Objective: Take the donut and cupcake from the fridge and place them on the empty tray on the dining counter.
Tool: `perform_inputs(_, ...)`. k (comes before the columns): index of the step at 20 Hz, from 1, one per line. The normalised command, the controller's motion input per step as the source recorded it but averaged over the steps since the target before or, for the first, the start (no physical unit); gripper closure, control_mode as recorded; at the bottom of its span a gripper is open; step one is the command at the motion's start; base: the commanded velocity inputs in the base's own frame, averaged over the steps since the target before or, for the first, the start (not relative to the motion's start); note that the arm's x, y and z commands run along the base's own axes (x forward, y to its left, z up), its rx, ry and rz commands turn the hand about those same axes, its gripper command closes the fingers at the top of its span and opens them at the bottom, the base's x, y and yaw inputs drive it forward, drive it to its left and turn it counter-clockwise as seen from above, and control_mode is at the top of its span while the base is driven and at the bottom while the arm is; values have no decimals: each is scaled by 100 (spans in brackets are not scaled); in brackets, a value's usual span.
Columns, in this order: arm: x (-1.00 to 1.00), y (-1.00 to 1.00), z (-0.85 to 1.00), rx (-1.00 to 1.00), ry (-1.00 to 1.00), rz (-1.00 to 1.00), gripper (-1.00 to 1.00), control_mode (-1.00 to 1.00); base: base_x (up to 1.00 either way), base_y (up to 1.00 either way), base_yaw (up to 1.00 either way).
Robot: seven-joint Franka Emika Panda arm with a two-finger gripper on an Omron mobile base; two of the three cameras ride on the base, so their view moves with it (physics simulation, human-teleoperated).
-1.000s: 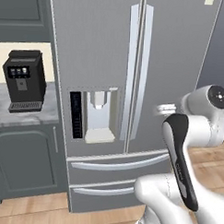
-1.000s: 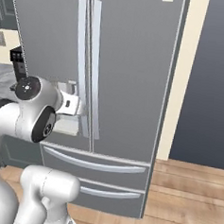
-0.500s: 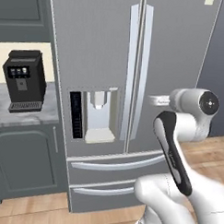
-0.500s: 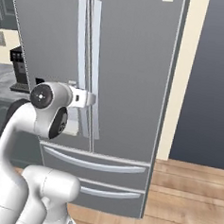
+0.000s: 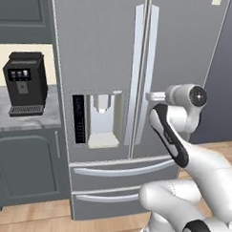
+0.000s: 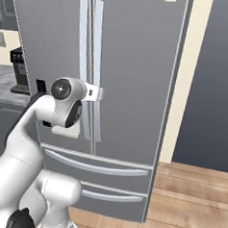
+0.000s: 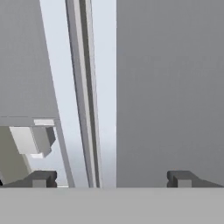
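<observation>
Fridge (image 5: pixel 106 50) doors closed, right handle (image 7: pixel 103 87) just ahead between the wide-apart pincer (image 7: pixel 111 178) tips.

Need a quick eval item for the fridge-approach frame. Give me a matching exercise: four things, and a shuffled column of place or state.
Things:
1. fridge
2. hand
3. coffee machine
4. water dispenser

Place or state:
A. set into the left door
B. doors closed
C. on the counter left of the fridge
D. open, at the right door handle

Pairs: 1-B, 2-D, 3-C, 4-A
</observation>
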Motion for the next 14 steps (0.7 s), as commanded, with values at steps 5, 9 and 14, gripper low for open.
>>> perform_inputs(5, 74, 0, -5, 0, 3, 0, -100, -100, 0, 0, 0)
perform_inputs(9, 76, -1, -14, 0, 0, 0, -100, -100, 0, 0, 0)
perform_inputs(14, 76, 0, -14, 0, 0, 0, -100, -100, 0, 0, 0)
